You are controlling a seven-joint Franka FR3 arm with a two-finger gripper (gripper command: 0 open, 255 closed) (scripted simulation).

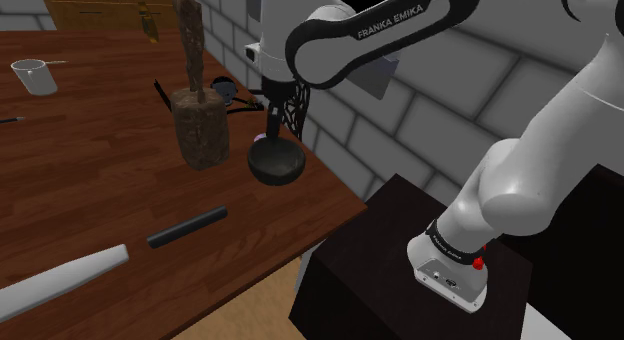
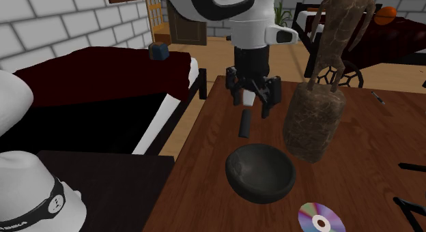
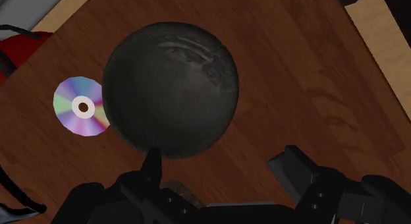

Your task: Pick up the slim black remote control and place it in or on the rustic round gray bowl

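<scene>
Brown wooden table (image 1: 90,178) runs along a grey brick wall (image 1: 420,98), with the arm's black stand (image 1: 370,258) off its corner. Nearest in the shoulder view lies a long pale bar (image 1: 60,280). Just past it the slim black remote (image 1: 188,227) rests flat on the wood, untouched, its long axis running roughly along the table edge that faces the stand. Farther on, near the corner, sits the round dark grey bowl (image 1: 276,164), upright and empty. The gripper (image 2: 253,108) hovers straight above it, fingers spread with nothing between them. So the remote lies well apart from the gripper, toward the shoulder view's lower left, on the side of the bowl away from the iridescent disc (image 3: 82,106) just beside the rim. By my reading the pick-up is not yet begun: the hand would have to travel along that edge, come down over the remote's middle and close across its narrow width. The fingers seem to open crosswise to its length, so little wrist turn looks needed. Beyond the bowl stand a rough carved figure (image 1: 200,128) and, farther off, a small grey cup (image 1: 36,76).
</scene>
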